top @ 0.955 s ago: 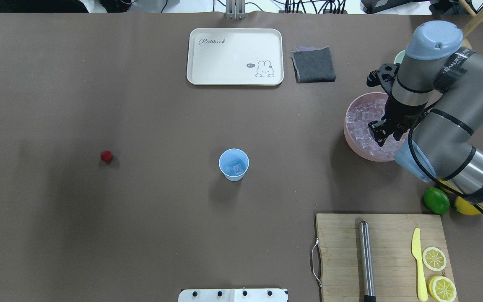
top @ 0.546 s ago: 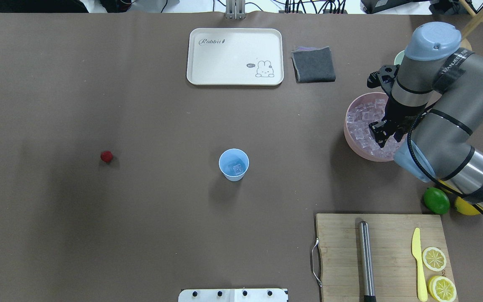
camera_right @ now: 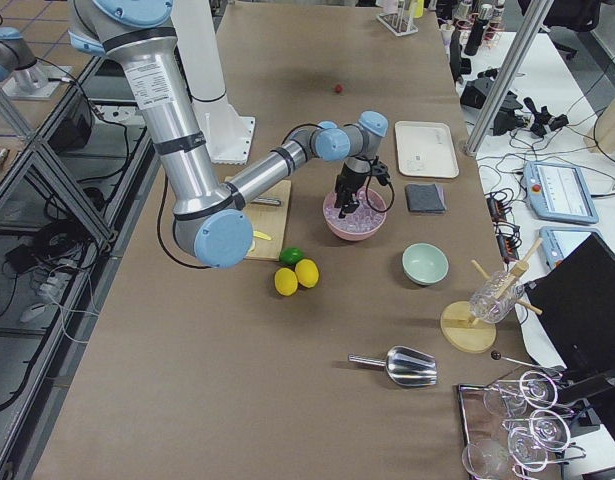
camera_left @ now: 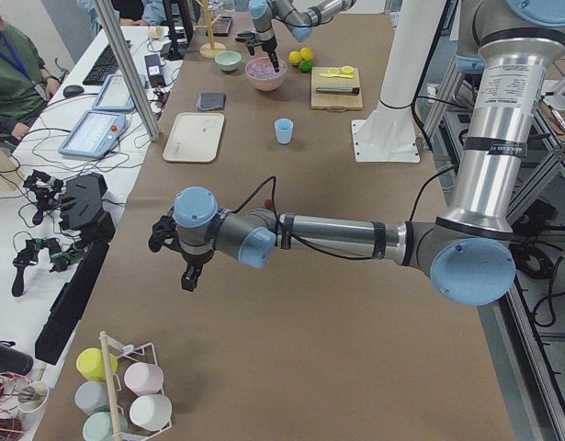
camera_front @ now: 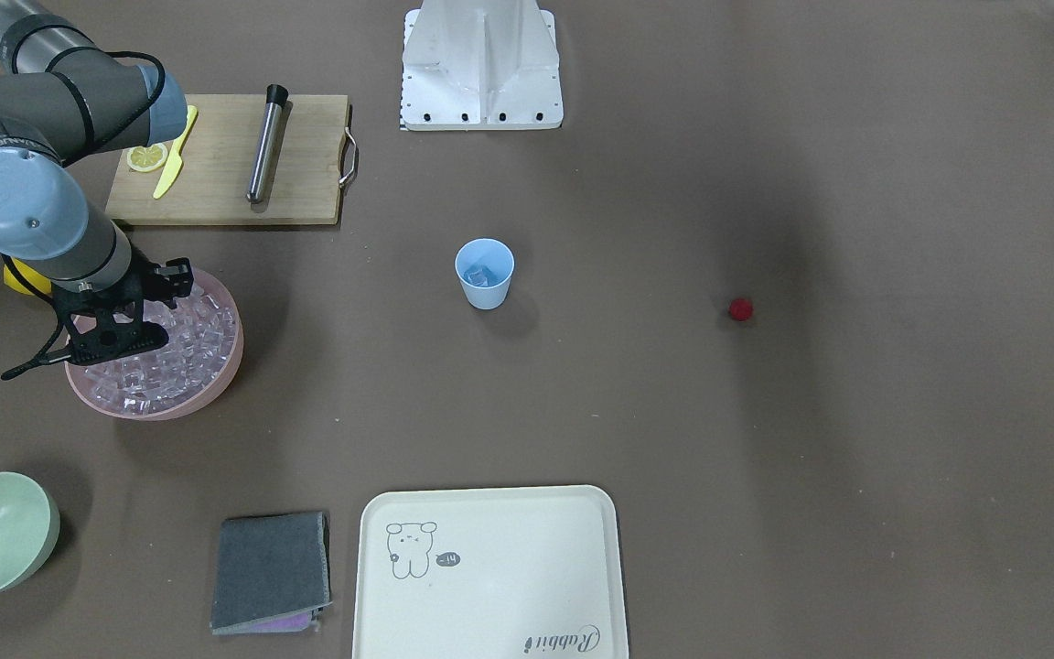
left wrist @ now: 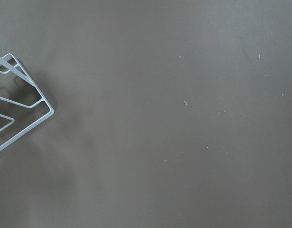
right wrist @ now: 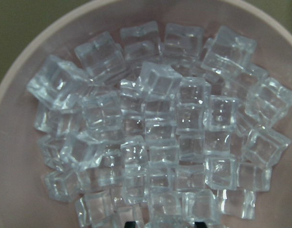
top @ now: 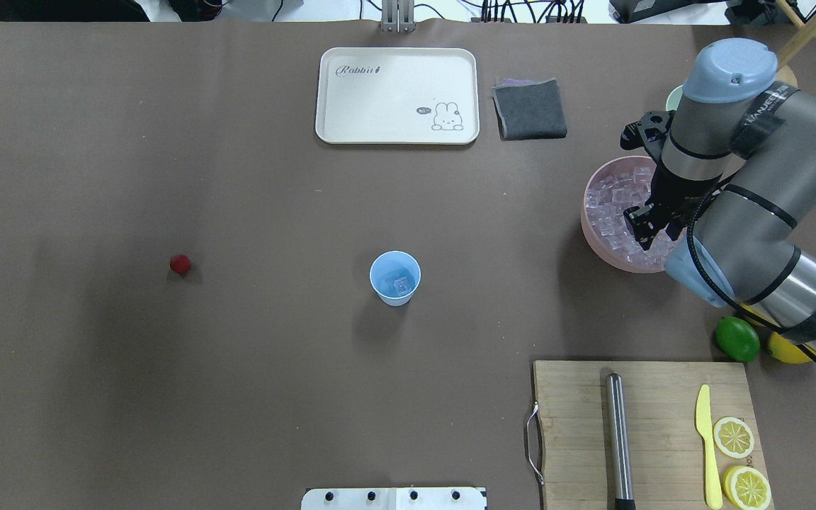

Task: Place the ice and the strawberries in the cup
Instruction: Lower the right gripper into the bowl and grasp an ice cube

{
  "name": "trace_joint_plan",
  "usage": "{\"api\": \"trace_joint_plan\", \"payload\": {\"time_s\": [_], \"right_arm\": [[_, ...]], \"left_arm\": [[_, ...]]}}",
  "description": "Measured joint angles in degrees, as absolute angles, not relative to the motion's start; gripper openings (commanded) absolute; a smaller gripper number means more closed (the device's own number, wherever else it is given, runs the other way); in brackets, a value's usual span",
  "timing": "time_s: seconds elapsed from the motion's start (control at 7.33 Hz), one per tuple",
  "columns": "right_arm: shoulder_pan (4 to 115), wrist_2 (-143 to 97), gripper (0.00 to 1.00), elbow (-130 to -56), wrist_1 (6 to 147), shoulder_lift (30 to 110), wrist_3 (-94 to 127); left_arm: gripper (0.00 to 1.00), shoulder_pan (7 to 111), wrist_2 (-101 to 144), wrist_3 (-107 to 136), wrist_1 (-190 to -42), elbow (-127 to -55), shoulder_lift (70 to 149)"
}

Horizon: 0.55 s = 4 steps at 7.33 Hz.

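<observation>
Since a second ago the right end effector (top: 650, 230) has eased slightly lower into the pink bowl (top: 590, 234); nothing else on the desk (top: 238, 177) has shifted. That bowl sits well to the right of the cup (top: 394, 278) and a little beyond it. The strawberry (top: 180, 264) lies well to the cup's left, alone and untouched. One clear cube already rests inside the cup.

The step in hand looks like picking another piece of ice (right wrist: 160, 80). To do it well, the descent should centre on a single cube near the top of the heap. The close should come only once the fingers straddle it, because these slick cubes are likely to squirt sideways.

The right wrist view shows what the overhead cannot: two dark fingertips (right wrist: 129, 223) set fairly wide apart at the lower edge, holding nothing, with cubes between them. The left end effector (camera_left: 188, 276) appears only in the left side view, far to the cup's left. I cannot tell whether it is wide or narrow. Its wrist camera sees bare desk and a wire rack (left wrist: 17, 104).
</observation>
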State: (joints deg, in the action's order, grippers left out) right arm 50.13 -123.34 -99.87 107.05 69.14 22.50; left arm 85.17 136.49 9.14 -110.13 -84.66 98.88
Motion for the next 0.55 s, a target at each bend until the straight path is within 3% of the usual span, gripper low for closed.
{"api": "trace_joint_plan", "payload": {"time_s": [0.27, 0.41, 0.55], "right_arm": [[50.2, -123.3, 0.4, -99.6, 107.0, 69.5, 22.3], [50.2, -123.3, 0.31, -99.4, 107.1, 69.5, 22.2], [50.3, -123.3, 0.14, -99.2, 107.1, 69.4, 22.2]], "left_arm": [[0.98, 85.2, 136.5, 9.1, -110.1, -84.7, 98.9], [0.98, 85.2, 136.5, 9.1, -110.1, -84.7, 98.9], [0.98, 85.2, 136.5, 9.1, -110.1, -84.7, 99.0]]}}
